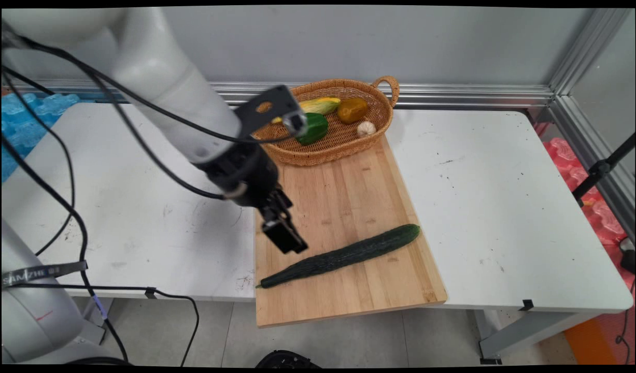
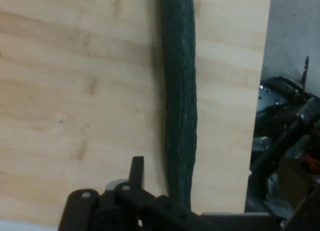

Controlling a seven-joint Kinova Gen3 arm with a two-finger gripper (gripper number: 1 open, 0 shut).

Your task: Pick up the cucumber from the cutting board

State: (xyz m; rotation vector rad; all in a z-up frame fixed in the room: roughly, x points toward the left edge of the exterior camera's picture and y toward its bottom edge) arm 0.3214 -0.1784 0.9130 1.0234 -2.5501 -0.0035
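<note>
Your gripper (image 1: pixel 285 239) hangs high over the cutting board (image 1: pixel 349 191), tip well above the cucumber (image 1: pixel 343 256), which lies diagonally on the board right below the jaws; you can't tell how far the jaws are open, and nothing is visibly held. Beyond the jaws, at the board's far end, a wicker basket (image 1: pixel 385 111) holds a corn cob, green pepper, brownish vegetable and garlic. The board overhangs the near edge of the scuffed white table (image 1: pixel 504 207). Grey wall (image 1: pixel 375 41) behind, aluminium rails along it.
</note>
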